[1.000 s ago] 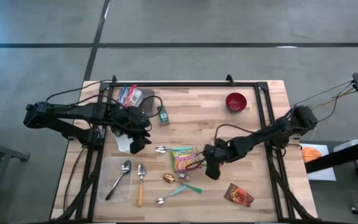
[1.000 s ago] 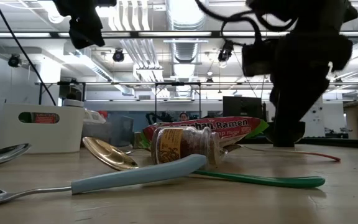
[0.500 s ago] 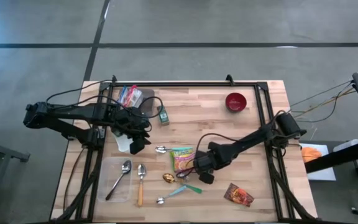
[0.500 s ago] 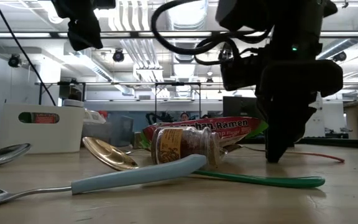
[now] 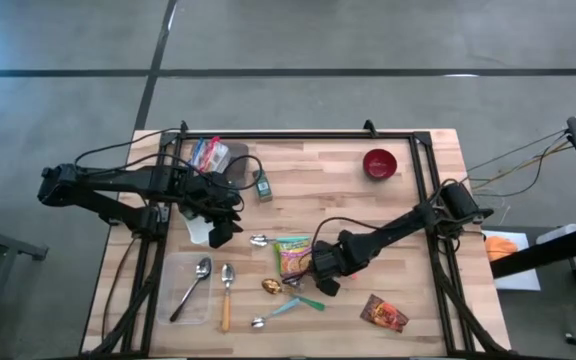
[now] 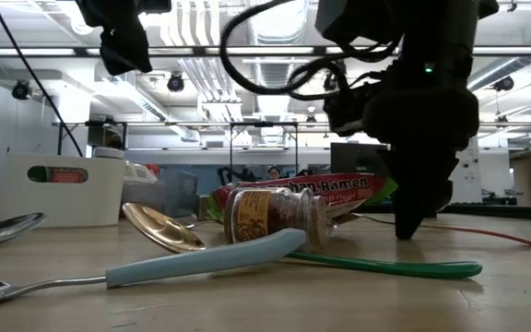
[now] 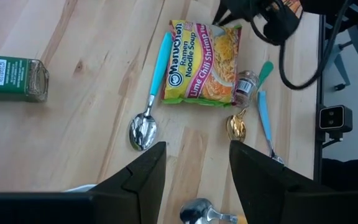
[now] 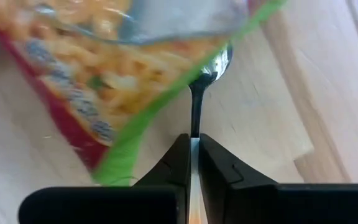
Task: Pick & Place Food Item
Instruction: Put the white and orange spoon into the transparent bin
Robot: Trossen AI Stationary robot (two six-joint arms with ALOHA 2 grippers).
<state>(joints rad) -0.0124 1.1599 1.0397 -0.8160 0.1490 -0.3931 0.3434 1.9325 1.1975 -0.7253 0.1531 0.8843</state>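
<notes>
Wooden bench point(image 5: 318, 185), high view: I see the ramen packet point(image 5: 294, 255) lying flat near the middle, its long axis running roughly from left to right. The right tool point(image 5: 321, 272) sits at the packet's right near corner, far nearer than the left tool point(image 5: 220, 228), which hangs well off to the left over a white container point(image 5: 198, 231).

Low view: right tool point(image 6: 411, 217) is planted tip-down on the bench just beside the packet point(image 6: 330, 189), with a small spice jar point(image 6: 270, 217) and a green-handled spoon point(image 6: 404, 268) lying in front.

Left wrist view: left tool point(image 7: 194, 171) stands partly open, gripping nothing; I look past it straight at the packet point(image 7: 202, 62) with a blue-handled spoon point(image 7: 151, 93) lying across its edge.

Right wrist view: right tool point(image 8: 191, 162) fingers are pressed tight together, and the packet's point(image 8: 104, 81) green edge passes just ahead of the tips. I can't tell whether any wrapper is pinched.

My call: right arm owns this pick; the packet lies just ahead of its tips, so I'd confirm the pinch before lifting.
</notes>
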